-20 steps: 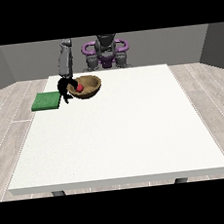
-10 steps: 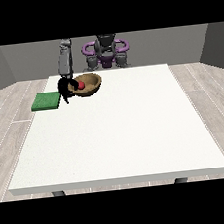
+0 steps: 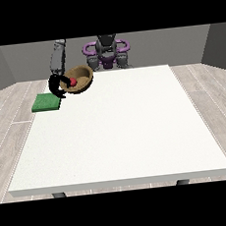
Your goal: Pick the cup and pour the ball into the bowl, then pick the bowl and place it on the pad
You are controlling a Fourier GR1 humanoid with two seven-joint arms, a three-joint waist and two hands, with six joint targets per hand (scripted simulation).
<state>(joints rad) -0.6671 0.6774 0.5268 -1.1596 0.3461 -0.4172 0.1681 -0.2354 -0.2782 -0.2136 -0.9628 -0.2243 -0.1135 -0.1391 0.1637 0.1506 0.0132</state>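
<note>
Front view: one brown bowl [image 3: 79,79], tilted and raised near the white surface's [image 3: 122,133] far left edge, one red ball [image 3: 73,81] inside. One black hand [image 3: 57,86] at the view's left curls round its rim. One green pad [image 3: 46,102] lies just beside, at the left edge; broad open surface toward the camera.

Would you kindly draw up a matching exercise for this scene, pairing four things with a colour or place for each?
Things:
1. ball
2. pad
3. bowl
4. table

Descriptions:
A. green, flat at the table's far corner on the view's left
B. white, large
C. red, inside the bowl
D. brown, held tilted by the hand at the view's left

Pairs: 1-C, 2-A, 3-D, 4-B
</note>
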